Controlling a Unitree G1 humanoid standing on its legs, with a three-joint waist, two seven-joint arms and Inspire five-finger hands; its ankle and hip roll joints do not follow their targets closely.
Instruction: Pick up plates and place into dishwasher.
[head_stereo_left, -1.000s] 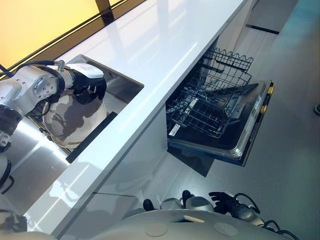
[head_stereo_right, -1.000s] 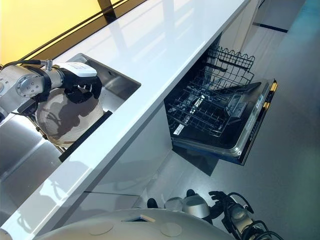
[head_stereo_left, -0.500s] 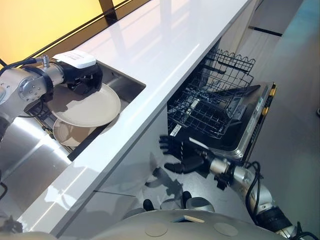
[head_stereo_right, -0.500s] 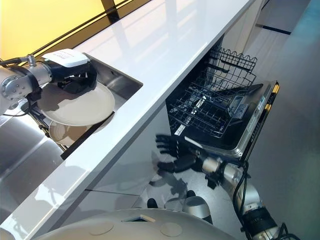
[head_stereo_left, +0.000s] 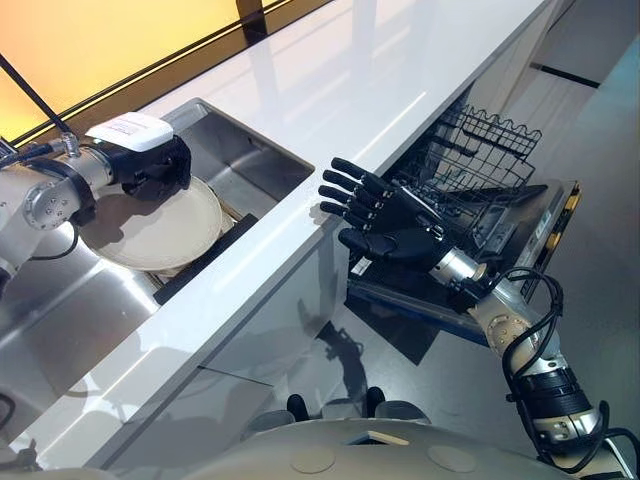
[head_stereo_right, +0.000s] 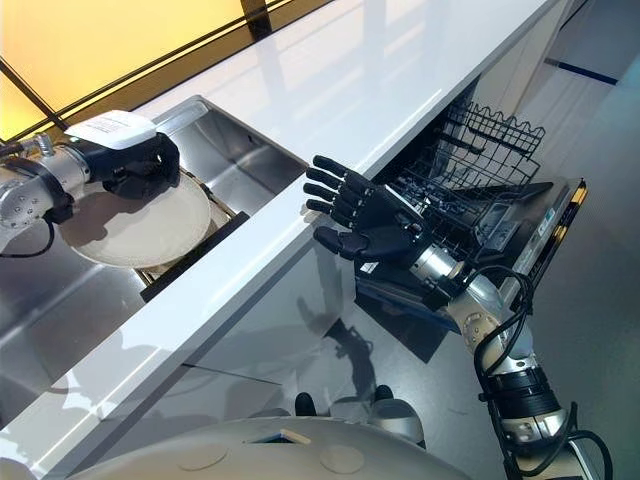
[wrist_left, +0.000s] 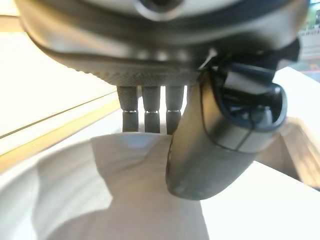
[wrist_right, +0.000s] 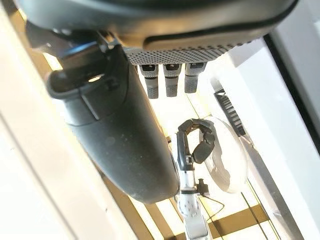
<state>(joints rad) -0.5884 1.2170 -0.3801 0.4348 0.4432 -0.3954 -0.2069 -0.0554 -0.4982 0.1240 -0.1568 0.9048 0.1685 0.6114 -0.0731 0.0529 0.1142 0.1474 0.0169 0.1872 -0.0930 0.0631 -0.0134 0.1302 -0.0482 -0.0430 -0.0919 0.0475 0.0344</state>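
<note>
A pale round plate is held roughly level over the steel sink, and my left hand is shut on its far rim. In the left wrist view the thumb lies on top of the plate and the fingers curl behind its edge. My right hand is open with its fingers spread, raised beside the counter's front edge, apart from the plate. The dishwasher's wire rack is pulled out over the lowered door, just behind the right hand.
The long white counter runs between the sink and the dishwasher. A dark drying rack edge lies in the sink under the plate. Grey floor lies beyond the dishwasher door.
The right hand rose from near the floor to the counter's edge with its fingers spread. The left hand lifted the plate a little.
</note>
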